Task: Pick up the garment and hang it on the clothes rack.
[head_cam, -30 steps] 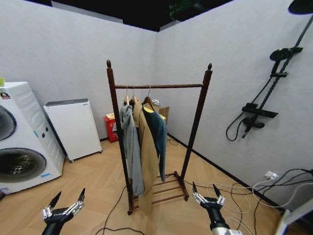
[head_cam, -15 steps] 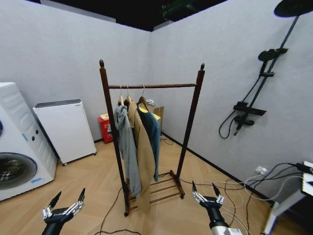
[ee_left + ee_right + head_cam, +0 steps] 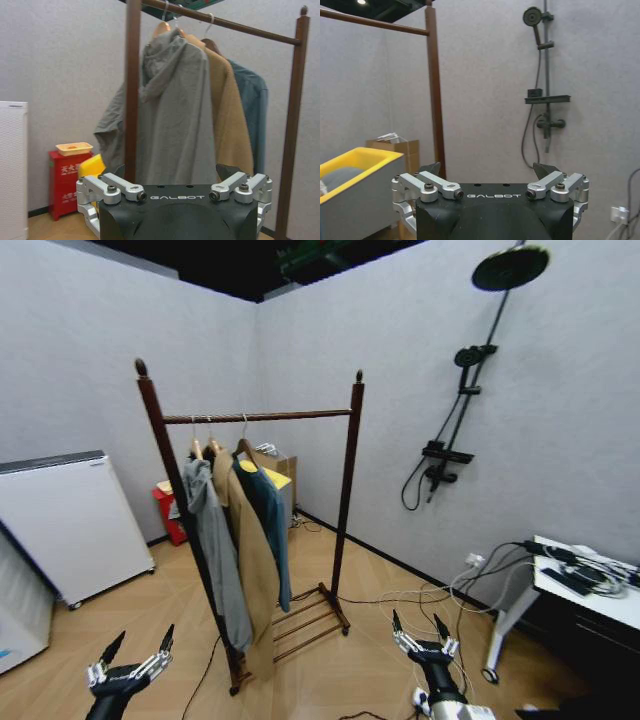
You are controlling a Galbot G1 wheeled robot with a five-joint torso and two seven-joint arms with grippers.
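Observation:
The clothes rack [image 3: 258, 417] stands mid-room, dark reddish-brown, with two knobbed posts and a thin crossbar. The teal garment [image 3: 271, 520] hangs on it by a wooden hanger, rightmost of three, beside a tan coat [image 3: 250, 560] and a grey hooded jacket [image 3: 214, 545]. My left gripper [image 3: 140, 645] and right gripper [image 3: 417, 630] are held low and open, holding nothing, well short of the rack. In the left wrist view the left gripper [image 3: 177, 182] faces the grey jacket, with the garment [image 3: 255, 115] behind. The right gripper [image 3: 490, 182] faces the wall with the shower fixture.
A white appliance [image 3: 60, 520] and a red box [image 3: 168, 510] stand at the left wall. A yellow bin [image 3: 272, 476] sits behind the rack. A shower fixture [image 3: 450, 440] is on the right wall. A white table [image 3: 585, 590] stands far right, and cables [image 3: 430, 595] lie on the floor.
The whole head picture has shifted left: the camera has turned right. The washing machine has partly left the view and a table has come in at right. Both grippers hold the same pose.

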